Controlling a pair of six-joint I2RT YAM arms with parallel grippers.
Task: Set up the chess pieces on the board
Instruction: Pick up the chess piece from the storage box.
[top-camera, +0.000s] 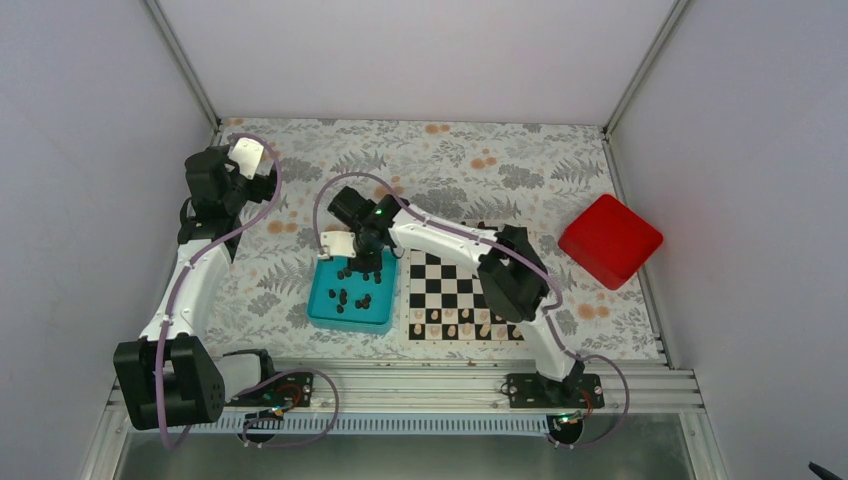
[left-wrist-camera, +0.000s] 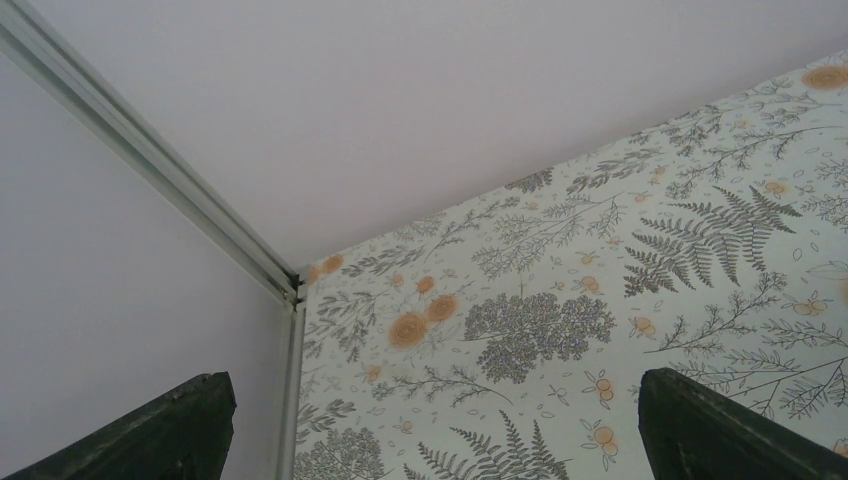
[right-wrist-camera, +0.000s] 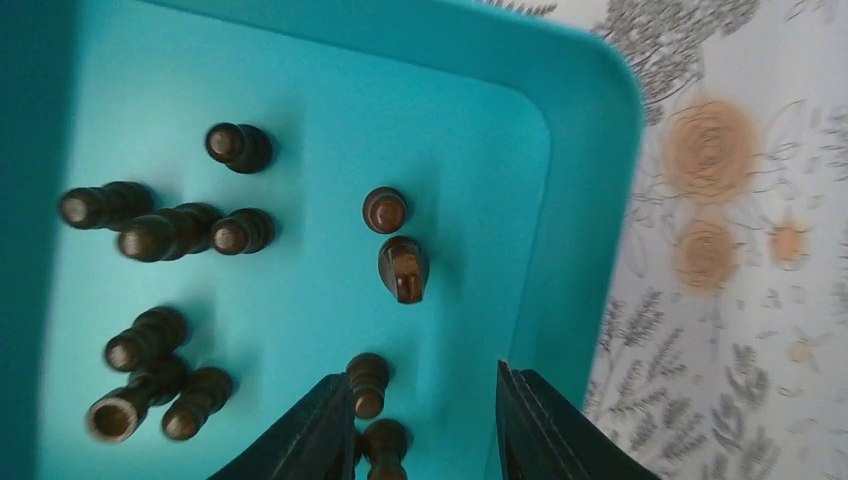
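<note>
Dark wooden chess pieces mostly in the teal plastic tray, some on the far edge of the chequered black-and-white board to its right. Right gripper open, empty, low over them; left gripper open, empty, far left.

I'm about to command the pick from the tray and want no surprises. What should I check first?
1. Right claw open: ok.
2. Right claw above the teal tray: ok.
3. Single target centred in the gap: not ok; two dark pieces sit off-centre, close together.
4. Far rows of the board free: not ok; some dark pieces are there already, and the right arm hides part.
5. Left claw clear of the tray: ok, open, facing the back corner.
</note>
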